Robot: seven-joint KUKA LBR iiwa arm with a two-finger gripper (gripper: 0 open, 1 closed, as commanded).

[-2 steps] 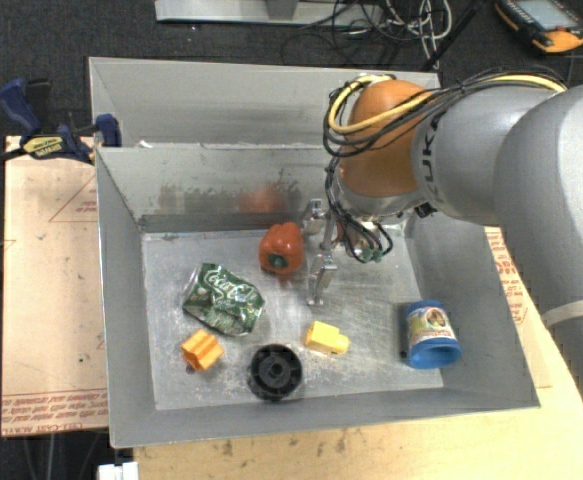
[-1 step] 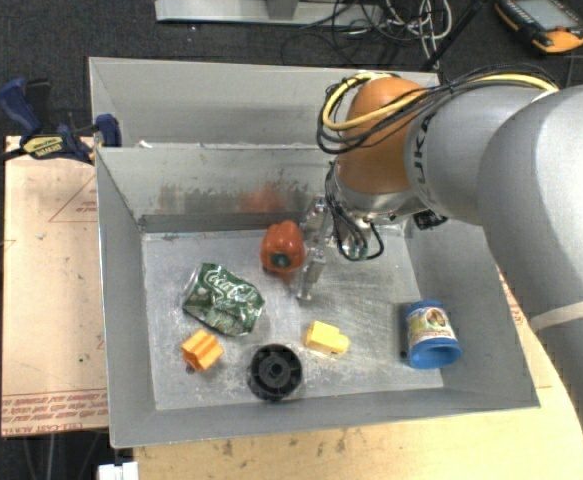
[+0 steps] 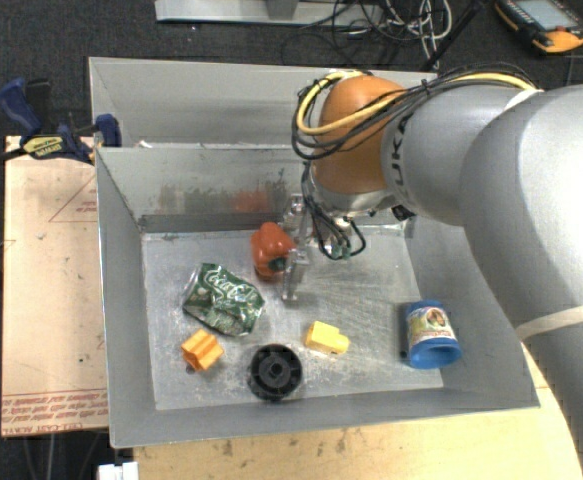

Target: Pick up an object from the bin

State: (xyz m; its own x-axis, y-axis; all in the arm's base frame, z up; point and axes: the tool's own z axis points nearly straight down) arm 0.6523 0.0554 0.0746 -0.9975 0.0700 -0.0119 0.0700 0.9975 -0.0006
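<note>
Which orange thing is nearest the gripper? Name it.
The rounded red-orange lump right beside the gripper, mid-bin; the small orange block lies farther off, at the view's lower left.

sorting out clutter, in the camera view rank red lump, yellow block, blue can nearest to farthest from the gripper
1. red lump, right beside the gripper
2. yellow block, toward the front
3. blue can, front right corner

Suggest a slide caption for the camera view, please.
Claw low in the grey bin, close beside a rounded orange-red object.
</note>
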